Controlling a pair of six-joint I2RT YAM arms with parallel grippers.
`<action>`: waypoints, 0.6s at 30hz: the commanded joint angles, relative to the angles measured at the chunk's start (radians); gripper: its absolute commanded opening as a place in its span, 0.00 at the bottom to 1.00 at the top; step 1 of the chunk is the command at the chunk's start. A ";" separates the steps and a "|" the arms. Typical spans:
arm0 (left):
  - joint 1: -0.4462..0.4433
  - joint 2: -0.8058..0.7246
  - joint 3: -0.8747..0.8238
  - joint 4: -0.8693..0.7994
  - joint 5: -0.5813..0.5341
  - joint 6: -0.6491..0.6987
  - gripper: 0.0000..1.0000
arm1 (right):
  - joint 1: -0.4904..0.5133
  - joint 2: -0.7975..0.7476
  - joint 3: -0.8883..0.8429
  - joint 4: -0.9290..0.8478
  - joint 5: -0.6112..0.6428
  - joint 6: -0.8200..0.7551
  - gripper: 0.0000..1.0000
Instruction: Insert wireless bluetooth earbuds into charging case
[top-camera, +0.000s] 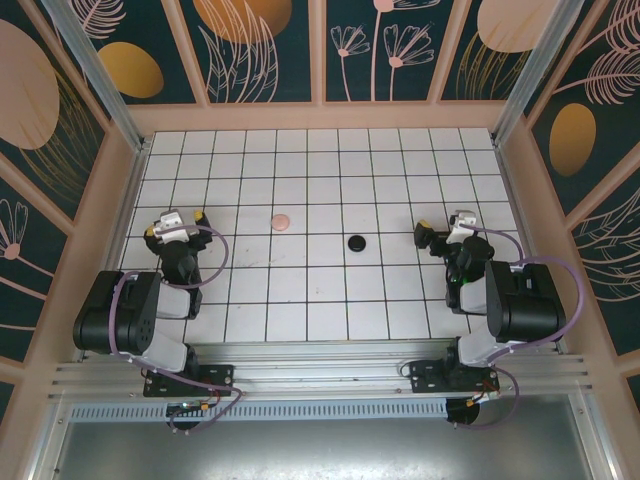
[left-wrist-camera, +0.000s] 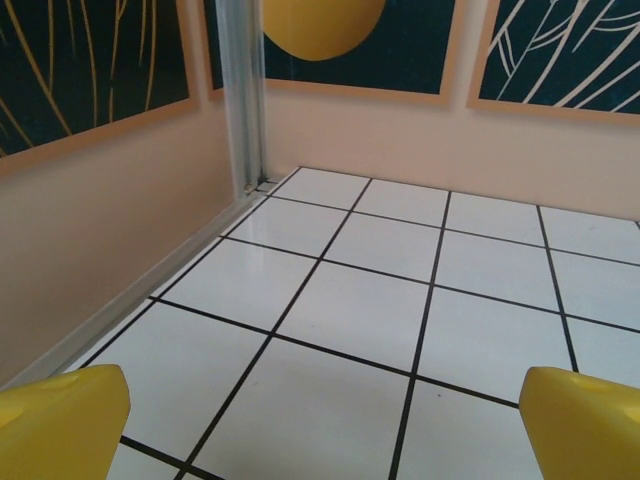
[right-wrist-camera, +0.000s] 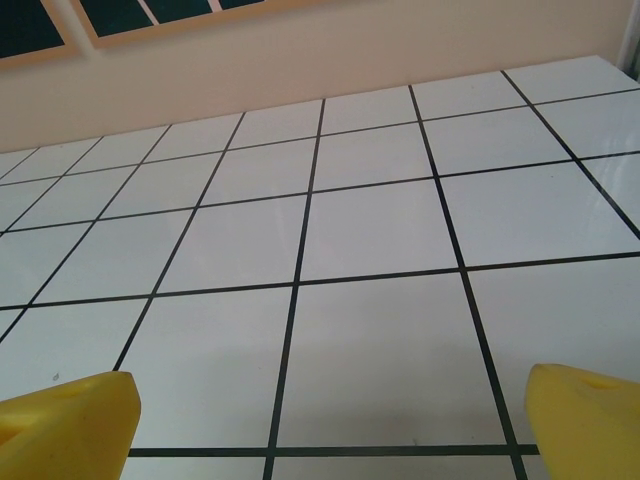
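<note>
Both jaws gape empty, and we cannot spot the tiny earbuds on the counter (top-camera: 330, 300) between them, where a pink disc (top-camera: 282, 221) and a black disc (top-camera: 356, 241) lie; we judge them light, slick, best pinched across the body.

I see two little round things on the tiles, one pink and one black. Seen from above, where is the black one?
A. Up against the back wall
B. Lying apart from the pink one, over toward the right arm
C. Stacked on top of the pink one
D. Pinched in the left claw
B: in the top view the black disc lies on the tiled table, apart from the pink disc, on the right arm's side and slightly nearer the arms' bases.
</note>
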 joint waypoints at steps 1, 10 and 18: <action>0.006 -0.006 0.002 0.000 0.035 -0.022 0.99 | -0.002 0.002 0.018 0.058 0.023 -0.025 0.99; 0.005 -0.004 0.003 0.006 0.033 -0.021 0.99 | -0.002 0.002 0.019 0.058 0.022 -0.025 0.99; 0.006 -0.003 0.005 0.004 0.035 -0.022 0.99 | -0.002 0.002 0.018 0.058 0.023 -0.025 0.99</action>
